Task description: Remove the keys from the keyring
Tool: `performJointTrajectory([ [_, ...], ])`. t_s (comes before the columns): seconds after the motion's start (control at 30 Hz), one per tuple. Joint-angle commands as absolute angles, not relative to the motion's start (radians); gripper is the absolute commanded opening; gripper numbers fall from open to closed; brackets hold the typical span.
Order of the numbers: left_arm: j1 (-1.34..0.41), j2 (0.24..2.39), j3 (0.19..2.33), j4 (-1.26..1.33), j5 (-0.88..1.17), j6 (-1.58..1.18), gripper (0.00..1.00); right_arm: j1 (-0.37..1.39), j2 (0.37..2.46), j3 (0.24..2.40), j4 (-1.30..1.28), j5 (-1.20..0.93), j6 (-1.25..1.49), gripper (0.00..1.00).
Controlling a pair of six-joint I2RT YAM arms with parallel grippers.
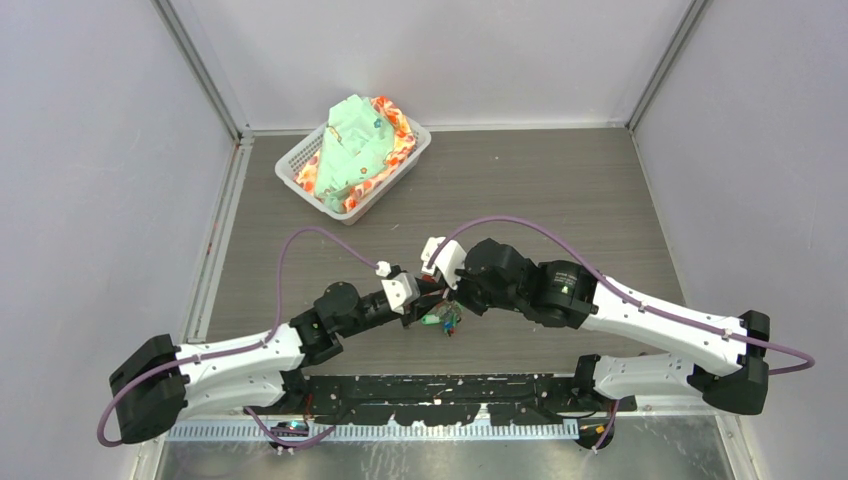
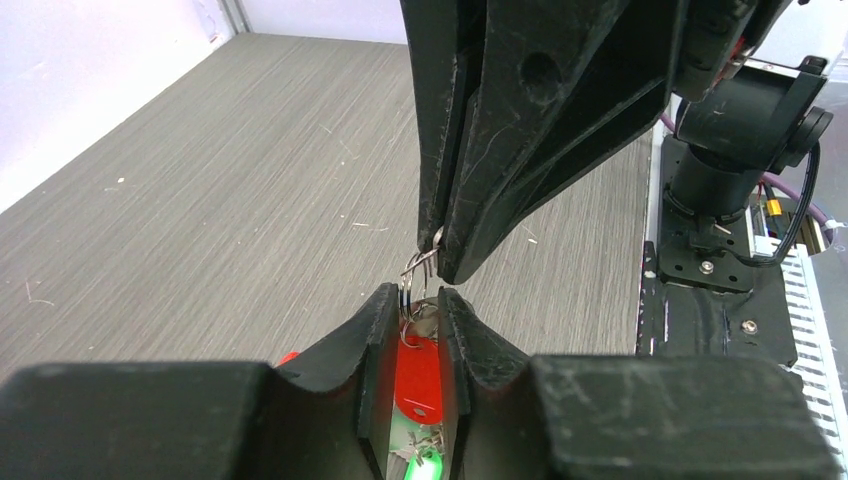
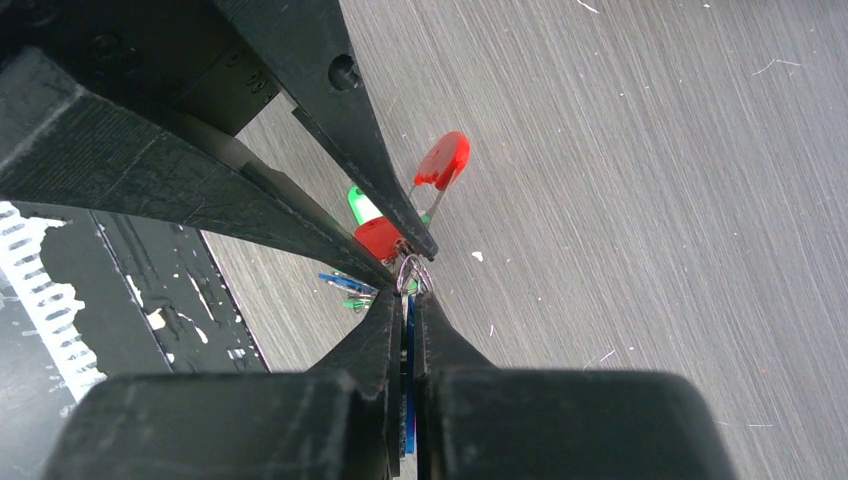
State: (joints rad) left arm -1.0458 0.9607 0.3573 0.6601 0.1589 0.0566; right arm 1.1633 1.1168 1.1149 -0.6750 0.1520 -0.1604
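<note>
**Right pincer clamped onto the key bunch, left still closing, front-middle of the worktop**

So from where I'm standing, the two arms meet nose to nose over the grey wood-grain worktop (image 1: 560, 190), close to the near edge and roughly midway between their bases. The left pincer (image 2: 417, 296) is squeezed down to a narrow slot with a red plastic key tag (image 2: 418, 375) seen through it. It hasn't yet got hold of the small silvery keys with bright plastic tags (image 1: 442, 320). A green tag (image 3: 362, 205) and a blue tag (image 3: 335, 280) poke out beside it.

The right pincer (image 2: 442, 260) comes down from above, tips pressed together, nipping the thin silvery metal keyring (image 2: 410, 275) right at its very end. The keyring sits just past the left fingertips, between the two.

Another red piece (image 3: 443, 160) sticks out beyond the bunch. Can't tell if it's a tag or a strip.

Way back left there's a white plastic basket (image 1: 300, 165) holding mint-green and orange cloth (image 1: 355, 150).
</note>
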Motion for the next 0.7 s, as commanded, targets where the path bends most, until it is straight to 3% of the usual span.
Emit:
performJointTrajectory([
  [0.0,-1.046,0.967,0.405,0.725,0.172,0.057,0.21,1.169,1.078,1.118,-0.619,0.168,-0.151,0.01],
  [0.17,-1.046,0.975,0.406,0.739,0.168,0.051,0.15,1.169,1.078,1.113,-0.620,0.162,-0.146,0.01],
  [0.3,-1.045,0.981,0.409,0.725,0.174,0.051,0.01,1.169,1.080,1.111,-0.622,0.173,-0.138,0.01],
  [0.67,-1.046,0.962,0.329,0.813,0.082,-0.038,0.00,1.130,1.137,1.107,-0.682,0.292,0.010,0.01],
])
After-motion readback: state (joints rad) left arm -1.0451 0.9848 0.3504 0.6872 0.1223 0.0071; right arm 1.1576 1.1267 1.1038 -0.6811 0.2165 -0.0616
